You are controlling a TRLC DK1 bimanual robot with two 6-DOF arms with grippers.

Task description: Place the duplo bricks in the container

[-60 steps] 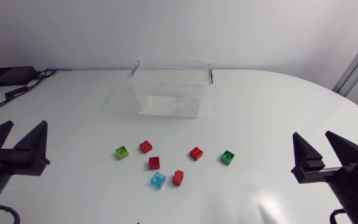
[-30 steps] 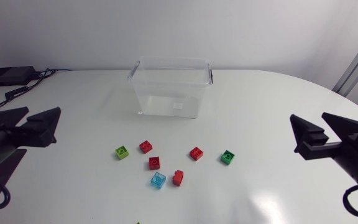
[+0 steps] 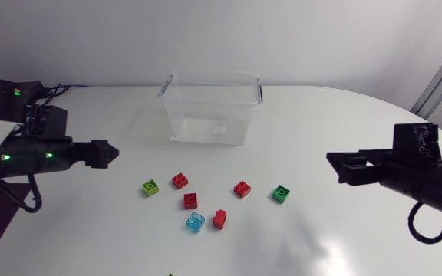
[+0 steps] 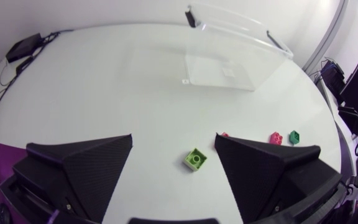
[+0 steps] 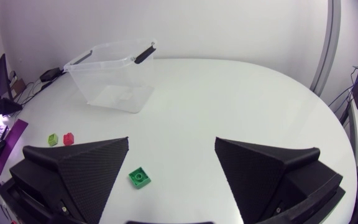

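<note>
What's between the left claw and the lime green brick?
Just bare table between the left claw and lime green brick, in the head view.

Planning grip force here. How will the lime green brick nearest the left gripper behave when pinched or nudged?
The lime green brick looks like a rigid moulded block, so it probably won't deform. Its flat sides and square base suggest no rolling. Being small on the smooth table, it may skid if one finger touches first.

Left gripper [image 4: 173, 138] matte black, dimpled wedges; left arm [image 3: 44, 153] black, green lights.
</note>
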